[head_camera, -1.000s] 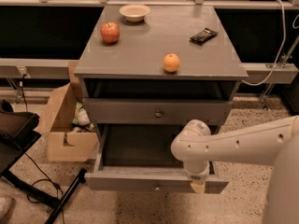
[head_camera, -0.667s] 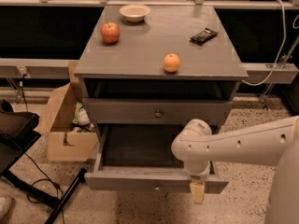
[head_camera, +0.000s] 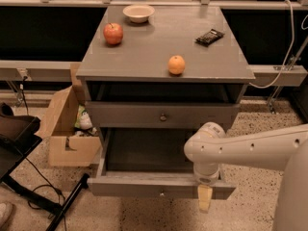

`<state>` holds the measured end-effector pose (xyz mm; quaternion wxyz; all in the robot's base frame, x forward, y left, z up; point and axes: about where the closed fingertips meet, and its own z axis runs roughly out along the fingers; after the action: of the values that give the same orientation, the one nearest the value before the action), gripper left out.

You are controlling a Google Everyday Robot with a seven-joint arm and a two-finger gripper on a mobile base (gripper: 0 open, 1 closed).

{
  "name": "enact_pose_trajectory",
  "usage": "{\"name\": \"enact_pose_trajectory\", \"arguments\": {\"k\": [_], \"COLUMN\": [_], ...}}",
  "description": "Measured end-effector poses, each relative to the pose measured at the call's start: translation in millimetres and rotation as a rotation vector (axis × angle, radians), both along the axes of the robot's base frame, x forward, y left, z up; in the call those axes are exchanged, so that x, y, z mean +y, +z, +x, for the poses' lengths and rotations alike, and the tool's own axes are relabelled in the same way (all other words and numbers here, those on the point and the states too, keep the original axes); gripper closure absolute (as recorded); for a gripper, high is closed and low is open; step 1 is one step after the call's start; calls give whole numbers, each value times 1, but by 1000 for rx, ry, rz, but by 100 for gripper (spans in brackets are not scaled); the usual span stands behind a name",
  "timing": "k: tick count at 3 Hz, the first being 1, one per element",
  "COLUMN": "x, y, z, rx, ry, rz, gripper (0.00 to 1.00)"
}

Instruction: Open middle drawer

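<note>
The middle drawer (head_camera: 144, 115) is a wide shallow grey front with a small round metal knob (head_camera: 163, 117) at its centre. It sits closed under the cabinet top. Above it is a dark open slot (head_camera: 159, 91). Below it the bottom drawer (head_camera: 144, 186) stands pulled out, its inside empty. My gripper (head_camera: 204, 199) hangs pointing down from the white arm (head_camera: 240, 150). It is just in front of the right part of the bottom drawer's front, well below and to the right of the middle drawer's knob. It holds nothing that I can see.
On the cabinet top (head_camera: 144, 57) lie a red apple (head_camera: 113, 33), an orange (head_camera: 176, 65), a white bowl (head_camera: 138, 13) and a dark snack bar (head_camera: 210, 36). An open cardboard box (head_camera: 67, 129) stands at the left. A black stand leg and cable (head_camera: 62, 206) cross the floor.
My gripper has shifted a little sideways in front of the bottom drawer's front. The drawers and the things on top have not moved.
</note>
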<state>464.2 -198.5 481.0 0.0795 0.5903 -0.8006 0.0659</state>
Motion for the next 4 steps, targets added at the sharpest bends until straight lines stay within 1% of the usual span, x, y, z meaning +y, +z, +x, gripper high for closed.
{"name": "enact_pose_trajectory", "arguments": {"k": [1, 2, 3, 4], "x": [-10, -16, -15, -20], "y": [-28, -46, -46, -66], "z": [13, 20, 19, 15], "rx": [6, 3, 7, 51], "ry": [-31, 17, 26, -2], "rz": [153, 272, 263, 216], "gripper": [0, 0, 0, 0]}}
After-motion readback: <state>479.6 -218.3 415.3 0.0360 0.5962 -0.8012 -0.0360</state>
